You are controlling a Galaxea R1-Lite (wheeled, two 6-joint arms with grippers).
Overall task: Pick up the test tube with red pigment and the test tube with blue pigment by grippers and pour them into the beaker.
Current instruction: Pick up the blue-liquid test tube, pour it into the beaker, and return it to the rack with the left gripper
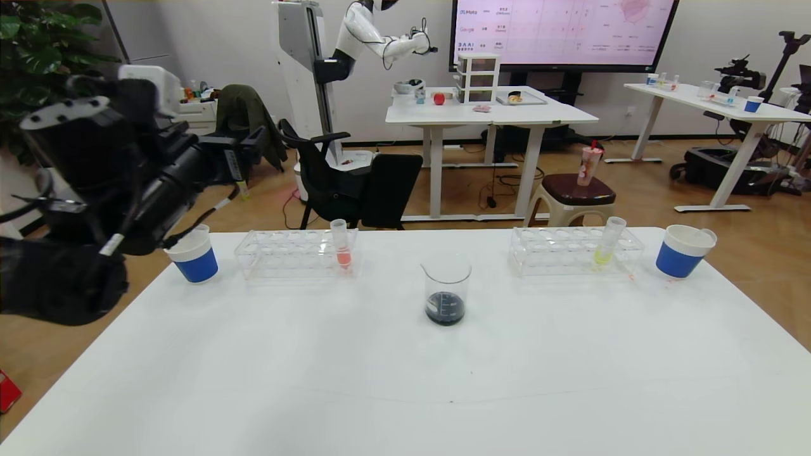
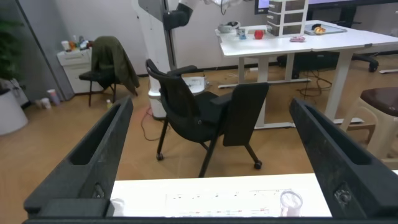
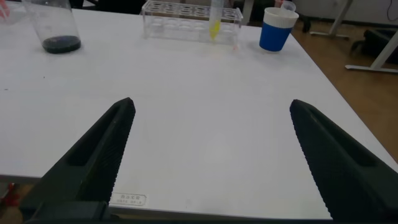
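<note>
The beaker [image 1: 447, 278] stands at the table's middle with a shallow layer of dark liquid in it; it also shows in the right wrist view [image 3: 59, 25]. No deep-red tube and no blue tube shows in any view. My left gripper [image 1: 250, 152] is raised high above the table's far left, over the left blue cup [image 1: 193, 254]. In its wrist view it [image 2: 211, 106] is open and empty. My right gripper [image 3: 212, 104] is open and empty, low over the table's near right part, and is out of the head view.
A clear rack [image 1: 294, 253] at far left holds a salmon-pink tube [image 1: 343, 244]. A second rack [image 1: 573, 250] at far right holds a yellow-liquid tube [image 1: 607, 242]. A blue paper cup [image 1: 683, 251] stands at the right end. A black chair [image 2: 205, 115] is behind the table.
</note>
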